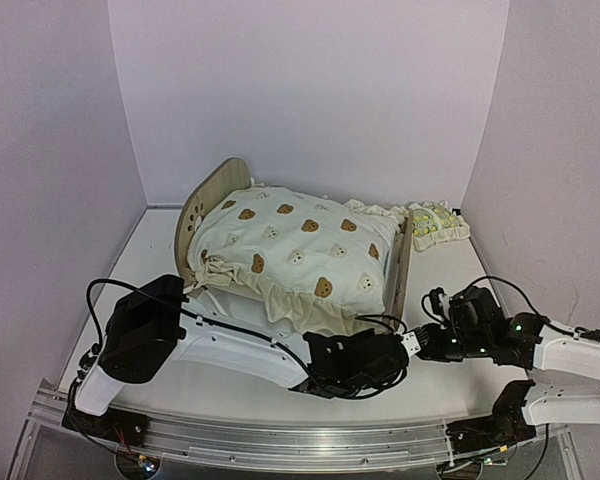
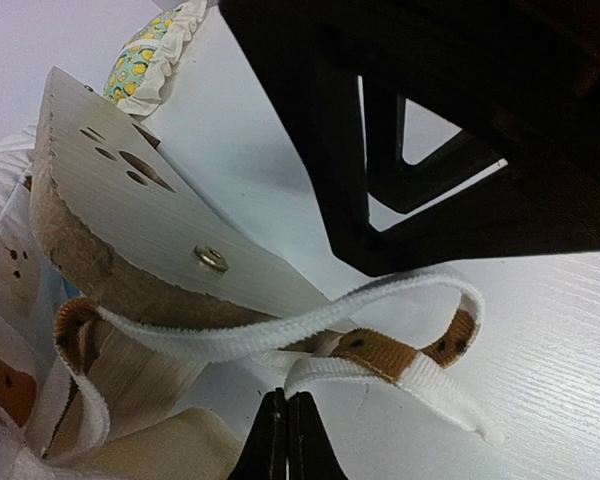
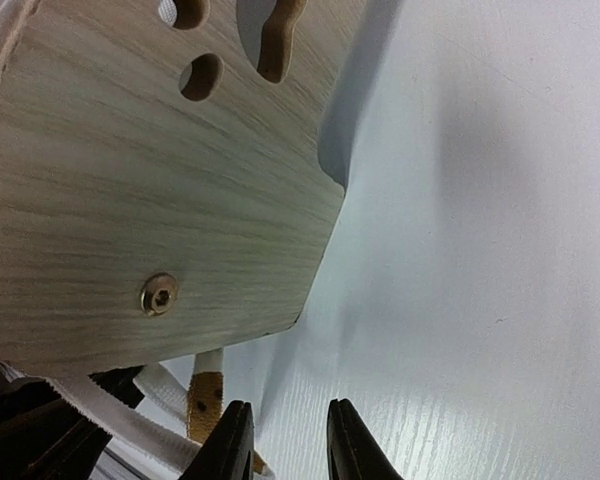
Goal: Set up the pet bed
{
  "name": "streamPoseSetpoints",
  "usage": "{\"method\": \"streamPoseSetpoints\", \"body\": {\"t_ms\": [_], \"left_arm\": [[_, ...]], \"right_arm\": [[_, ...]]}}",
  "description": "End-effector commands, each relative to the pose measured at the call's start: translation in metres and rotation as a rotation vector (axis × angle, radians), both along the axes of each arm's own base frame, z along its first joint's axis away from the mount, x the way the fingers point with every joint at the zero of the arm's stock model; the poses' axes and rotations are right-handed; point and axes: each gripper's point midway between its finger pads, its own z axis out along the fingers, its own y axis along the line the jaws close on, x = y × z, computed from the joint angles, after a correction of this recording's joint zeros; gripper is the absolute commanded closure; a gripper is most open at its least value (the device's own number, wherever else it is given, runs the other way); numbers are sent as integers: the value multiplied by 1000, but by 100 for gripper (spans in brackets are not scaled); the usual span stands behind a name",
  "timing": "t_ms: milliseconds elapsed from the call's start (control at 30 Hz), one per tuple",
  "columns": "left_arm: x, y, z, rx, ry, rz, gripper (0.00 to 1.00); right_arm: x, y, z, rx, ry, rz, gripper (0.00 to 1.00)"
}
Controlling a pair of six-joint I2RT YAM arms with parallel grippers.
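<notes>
The pet bed stands mid-table, a light-wood frame with arched end boards, and the cream bear-print cushion lies heaped on it. My left gripper reaches to the bed's near right corner. In the left wrist view it is shut, its tips pinching a white tie strap with brown bear patches. The strap loops round the end board. My right gripper is open just below the same board, the strap left of its fingers.
A small lemon-print pillow lies at the back right, beside the bed. White walls enclose the table on three sides. Both arms crowd the near right corner, and the right gripper's black body hangs close beside the left one.
</notes>
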Motion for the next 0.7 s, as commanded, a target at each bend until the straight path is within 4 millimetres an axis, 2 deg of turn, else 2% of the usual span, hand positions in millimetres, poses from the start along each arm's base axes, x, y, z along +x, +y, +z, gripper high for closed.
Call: {"method": "streamPoseSetpoints", "body": {"t_ms": [0, 667], "left_arm": [[-12, -29, 14, -95, -36, -111, 100], [-20, -43, 18, -144, -24, -172, 100]], "right_arm": [[2, 43, 42, 207, -79, 134, 73], [-4, 70, 62, 347, -76, 251, 74]]}}
